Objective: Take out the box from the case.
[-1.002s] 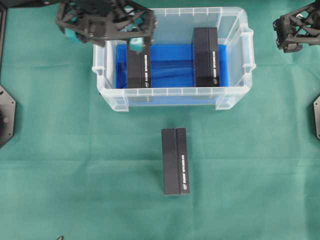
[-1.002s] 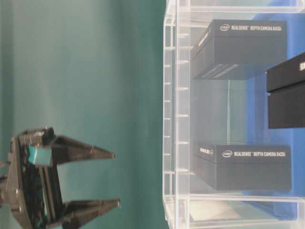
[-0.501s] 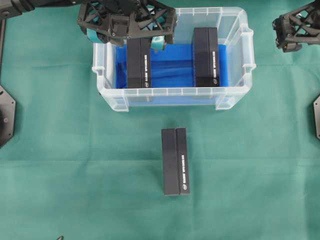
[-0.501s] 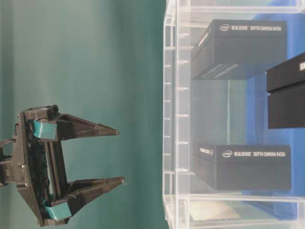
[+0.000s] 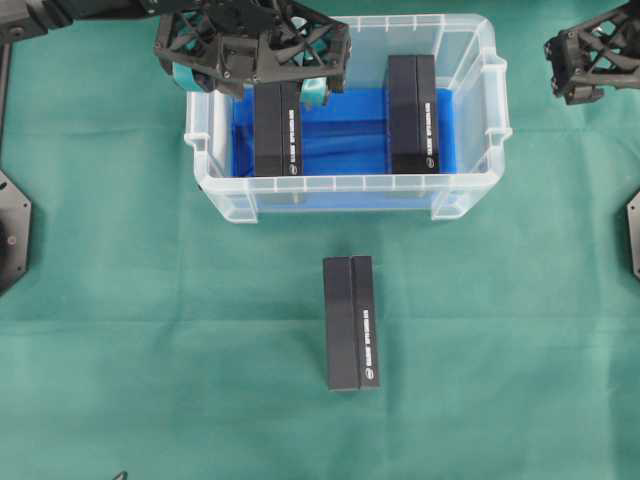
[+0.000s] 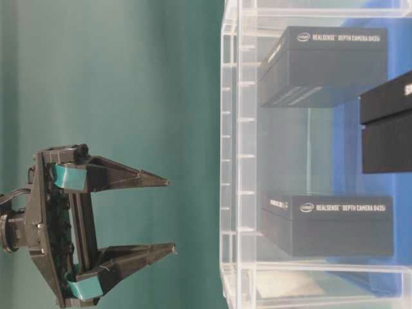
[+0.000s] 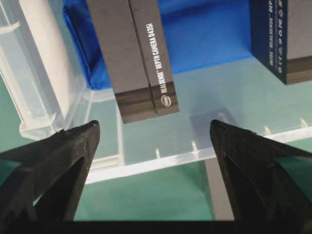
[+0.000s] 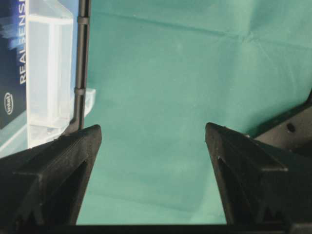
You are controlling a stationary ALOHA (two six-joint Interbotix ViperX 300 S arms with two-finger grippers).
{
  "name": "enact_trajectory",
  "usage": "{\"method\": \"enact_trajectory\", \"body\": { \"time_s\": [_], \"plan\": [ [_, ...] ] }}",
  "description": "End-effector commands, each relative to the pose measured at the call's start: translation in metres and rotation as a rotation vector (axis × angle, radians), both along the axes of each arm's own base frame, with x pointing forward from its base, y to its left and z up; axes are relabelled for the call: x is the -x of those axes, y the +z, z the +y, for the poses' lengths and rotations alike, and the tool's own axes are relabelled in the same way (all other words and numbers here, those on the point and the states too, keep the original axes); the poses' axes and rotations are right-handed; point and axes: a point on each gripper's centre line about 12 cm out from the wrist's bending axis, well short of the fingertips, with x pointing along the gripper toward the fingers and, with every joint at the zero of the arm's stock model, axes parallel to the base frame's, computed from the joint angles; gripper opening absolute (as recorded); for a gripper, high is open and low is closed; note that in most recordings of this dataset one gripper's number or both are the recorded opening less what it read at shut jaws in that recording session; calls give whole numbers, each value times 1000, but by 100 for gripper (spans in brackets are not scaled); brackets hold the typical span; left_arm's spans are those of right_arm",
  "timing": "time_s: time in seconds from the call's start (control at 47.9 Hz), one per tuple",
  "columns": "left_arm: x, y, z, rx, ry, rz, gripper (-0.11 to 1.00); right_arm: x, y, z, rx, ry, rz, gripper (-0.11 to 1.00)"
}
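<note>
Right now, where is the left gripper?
In the overhead view, the left gripper hangs open over the case's far-left corner, above the far end of the left box.

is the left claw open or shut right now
Open. In the left wrist view the left claw has its two dark fingers spread wide, with the box in the case showing between them, untouched.
</note>
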Motion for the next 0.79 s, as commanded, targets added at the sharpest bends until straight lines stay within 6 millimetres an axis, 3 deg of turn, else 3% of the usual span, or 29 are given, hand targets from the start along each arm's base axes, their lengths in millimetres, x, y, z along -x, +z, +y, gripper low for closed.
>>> {"method": "enact_trajectory", "body": {
  "time_s": [0.0,0.772],
  "plan": [
    [4,13,-2,-11,0,-35,92,0,5,0,10,2,-19,85],
    [4,6,-2,-12,1,-40,92,-2,5,-2,19,4,-37,85]
  ]
}}
